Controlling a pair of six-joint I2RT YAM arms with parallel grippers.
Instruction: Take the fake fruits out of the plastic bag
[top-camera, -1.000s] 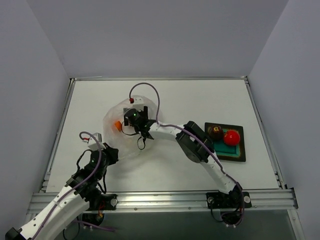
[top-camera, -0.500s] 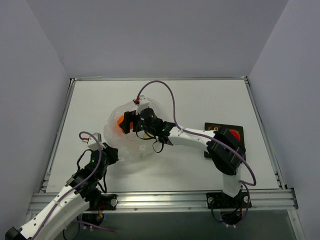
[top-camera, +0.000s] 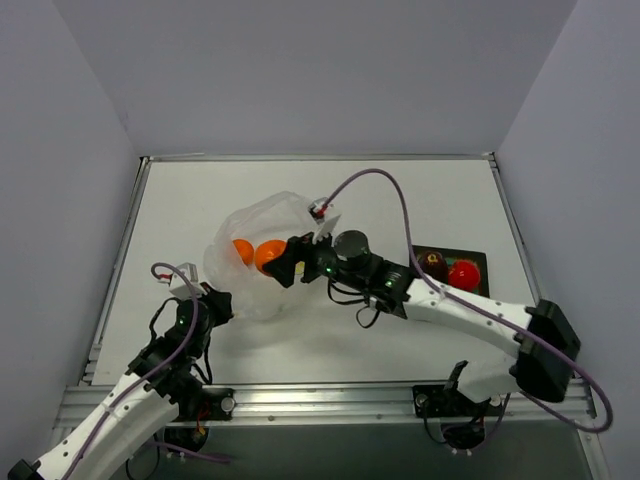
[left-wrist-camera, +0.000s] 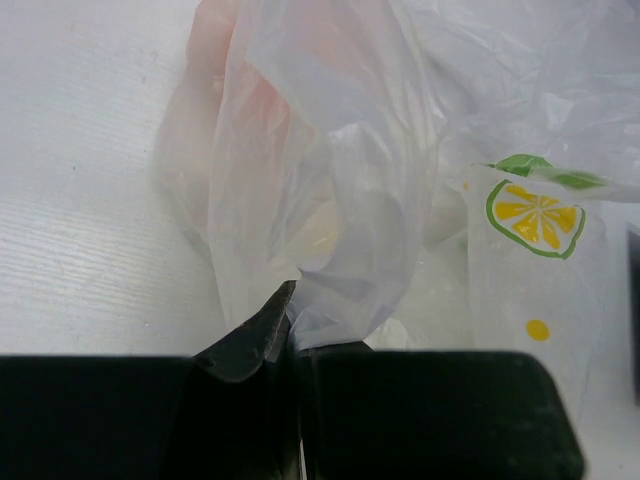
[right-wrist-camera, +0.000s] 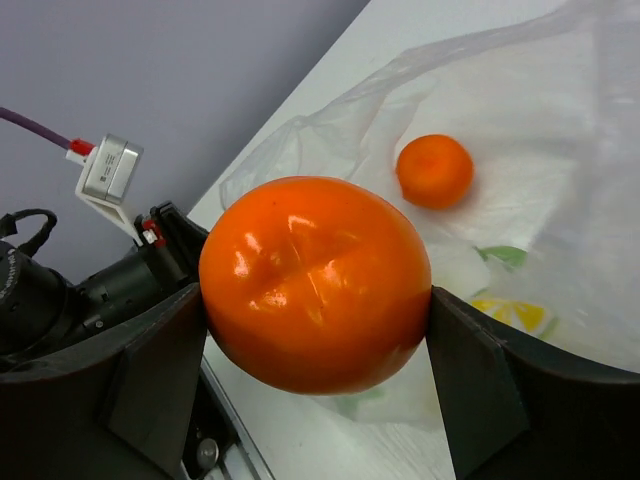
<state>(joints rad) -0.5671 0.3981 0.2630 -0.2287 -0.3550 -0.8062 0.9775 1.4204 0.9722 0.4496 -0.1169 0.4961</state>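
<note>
The right gripper (right-wrist-camera: 315, 330) was clamped on a large orange fruit (right-wrist-camera: 315, 280), one finger pressed against each side of it. Beyond its fingertips a smaller orange fruit (right-wrist-camera: 434, 171) lay on the film inside the plastic bag (right-wrist-camera: 530, 130). The left gripper (left-wrist-camera: 290, 345) was closed, pinching a fold of the bag's edge between its fingers, and the crinkled film bunched up just ahead of it. From above, the held fruit sat within the bag's outline. Well behind the right gripper, back along its arm, a maroon fruit (top-camera: 431, 263) and a red fruit (top-camera: 463, 273) rested side by side on a black tray (top-camera: 478, 305).
</note>
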